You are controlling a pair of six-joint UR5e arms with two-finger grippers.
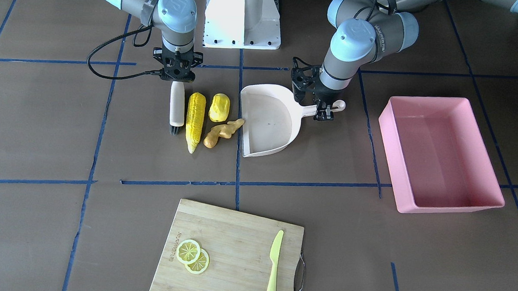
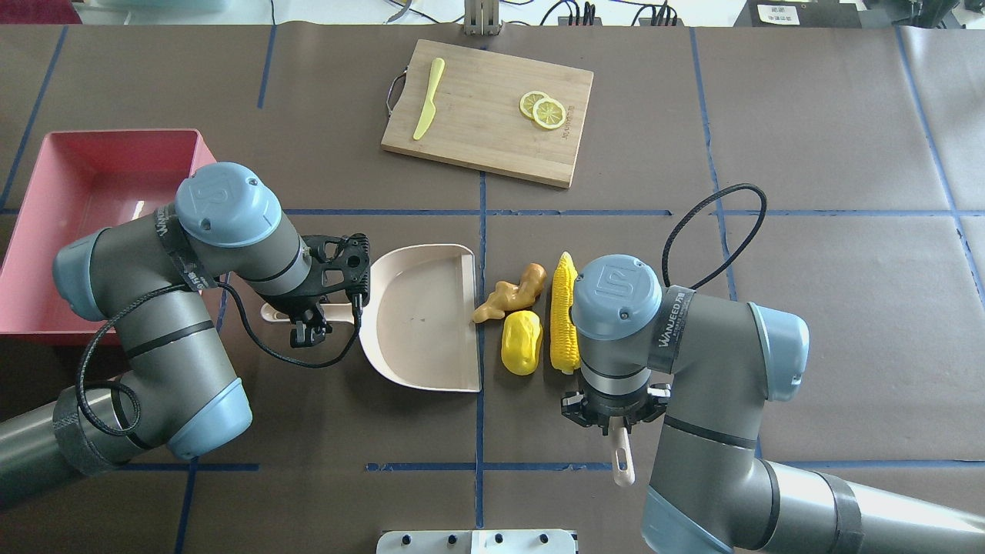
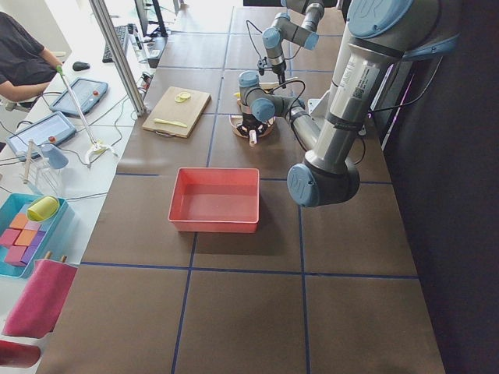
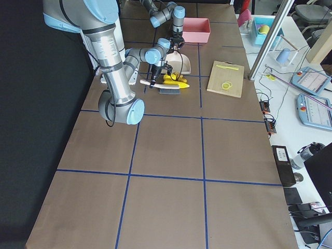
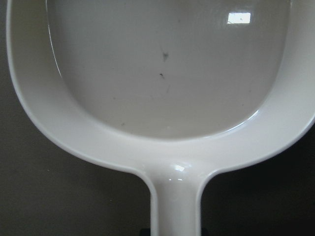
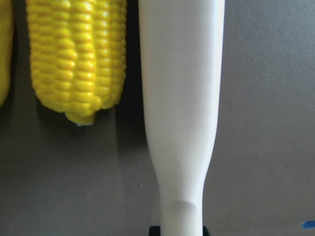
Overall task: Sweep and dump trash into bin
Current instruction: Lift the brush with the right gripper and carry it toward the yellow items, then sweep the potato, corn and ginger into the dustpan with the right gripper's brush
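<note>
Front-facing view: the right gripper (image 1: 177,74) points down and is clamped on the handle of a cream plastic brush (image 1: 176,107) with dark bristles, which is held bristles down over the brown table (image 1: 45,123). Just beside the brush lies a long yellow corn cob (image 1: 195,121). Next to that are a small yellow lumpy vegetable (image 1: 219,107) and a tan knobbly ginger root (image 1: 222,133). The ginger's tip reaches the open lip of a cream plastic dustpan (image 1: 269,119). The left gripper (image 1: 324,111) pinches the dustpan's handle. A large pink rectangular plastic bin (image 1: 442,158) stands well apart, beyond the dustpan. Nearer the camera, a bamboo cutting board (image 1: 237,245) carries two lemon slices (image 1: 193,255) and a light green knife (image 1: 274,268).

Overhead view: all three toy foods lie on the table between the dustpan's mouth and the right arm, none in the bin. The brush's handle end pokes out below the right gripper.

Left side view: the bin stands nearest the camera, with both arms beyond it.

Right side view: the brush is held alongside the corn cob.

Left wrist view: the dustpan's handle runs straight towards the camera.

Right wrist view: the brush handle lies parallel to the corn cob, close beside it.
</note>
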